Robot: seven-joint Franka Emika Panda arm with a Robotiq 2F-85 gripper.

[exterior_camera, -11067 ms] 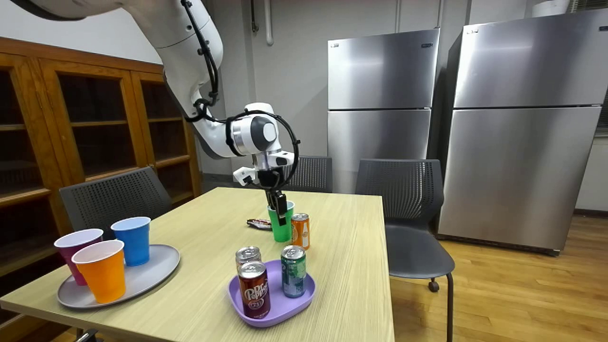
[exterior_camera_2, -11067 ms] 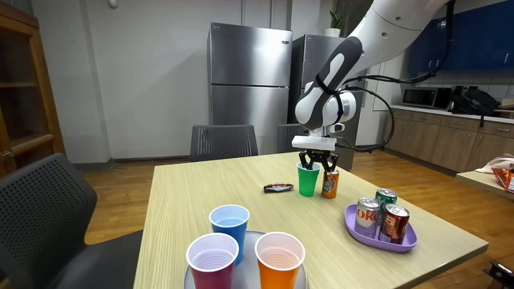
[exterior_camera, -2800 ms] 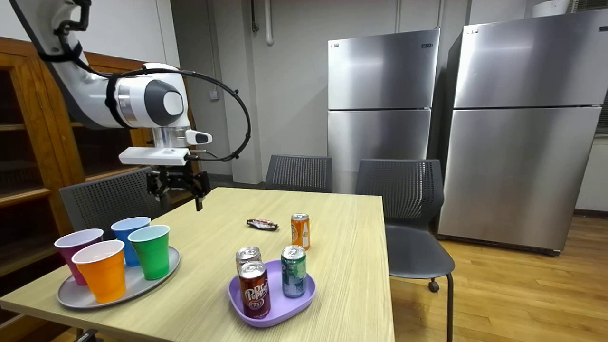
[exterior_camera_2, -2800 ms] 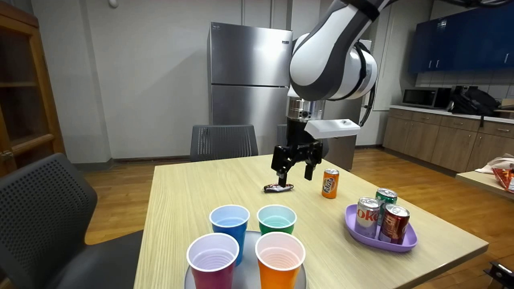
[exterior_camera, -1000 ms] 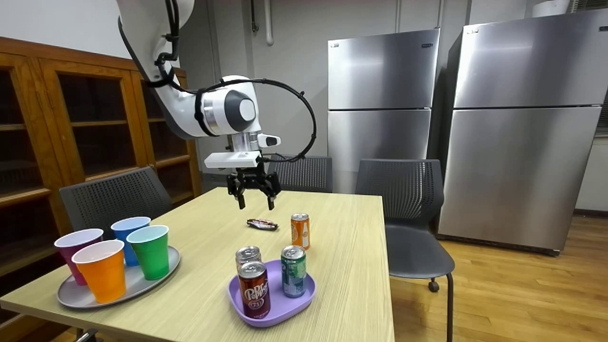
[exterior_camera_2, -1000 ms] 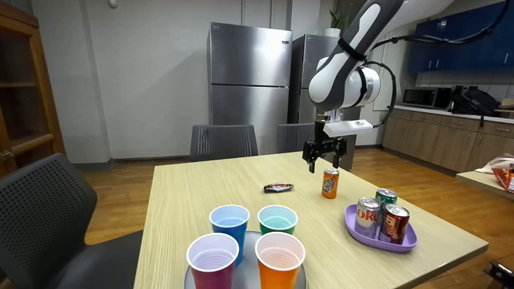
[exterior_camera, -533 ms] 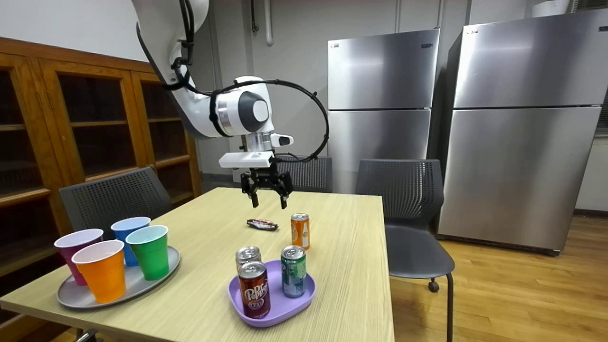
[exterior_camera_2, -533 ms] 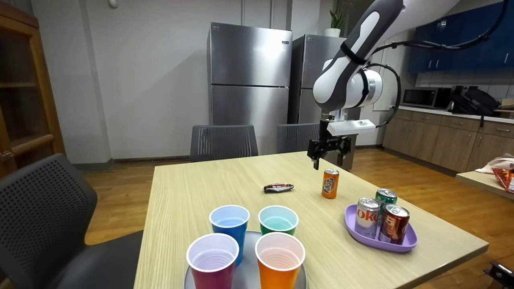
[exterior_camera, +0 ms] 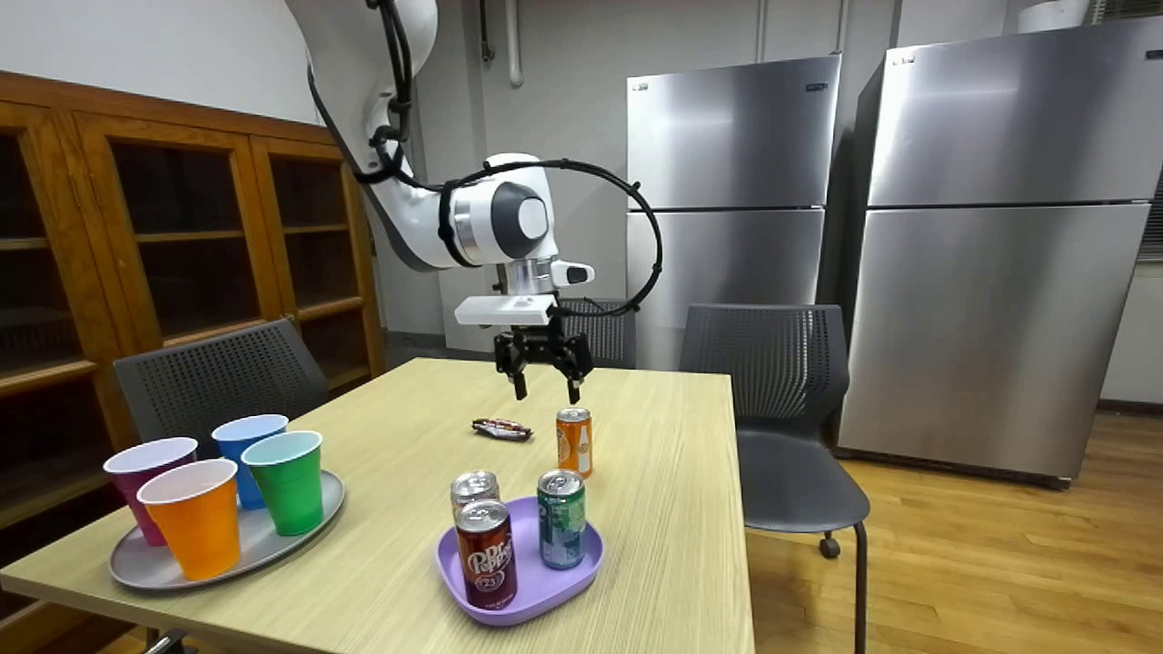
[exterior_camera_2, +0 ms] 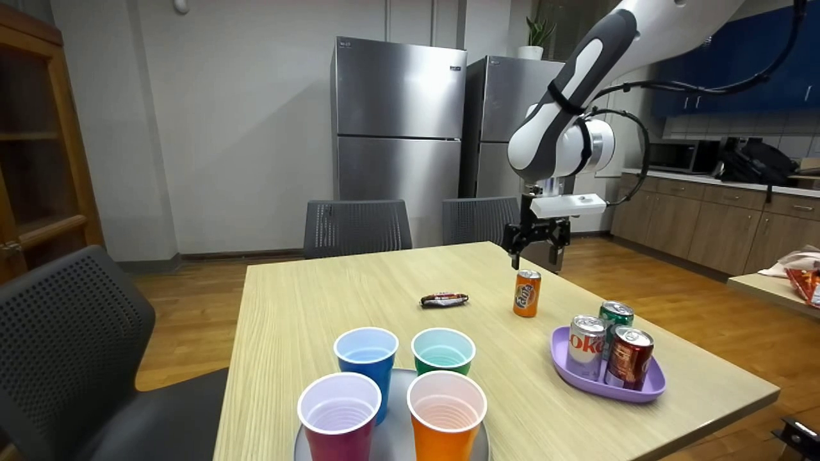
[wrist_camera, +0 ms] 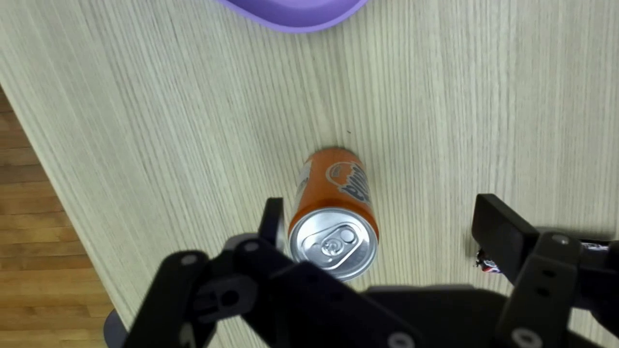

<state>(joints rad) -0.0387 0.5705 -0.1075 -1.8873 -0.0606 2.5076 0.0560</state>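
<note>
My gripper (exterior_camera: 547, 392) is open and empty above the table. It also shows in another exterior view (exterior_camera_2: 534, 259) and in the wrist view (wrist_camera: 382, 217). The nearest thing is an orange Fanta can (wrist_camera: 338, 188), upright on the table below the gripper. In the wrist view the can's silver top lies between the fingers, close to the left one and apart from it. The can also stands in both exterior views (exterior_camera: 574, 445) (exterior_camera_2: 526, 294). A dark wrapped bar (exterior_camera: 501, 429) lies beside the can. In the wrist view a finger (wrist_camera: 503, 237) partly hides the bar (wrist_camera: 489, 265).
A purple tray (exterior_camera: 529, 554) holds a Dr Pepper can (exterior_camera: 488, 563), a green can (exterior_camera: 562, 527) and a Diet Coke can (exterior_camera_2: 584, 349). A grey plate (exterior_camera: 273, 547) holds green (exterior_camera: 289, 486), orange (exterior_camera: 195, 522), blue (exterior_camera: 243, 440) and purple (exterior_camera: 136, 468) cups. Chairs surround the table.
Over the longer span, the green cup went from beside the orange can to the grey plate. In the last second my open gripper has moved back across the table towards the orange can.
</note>
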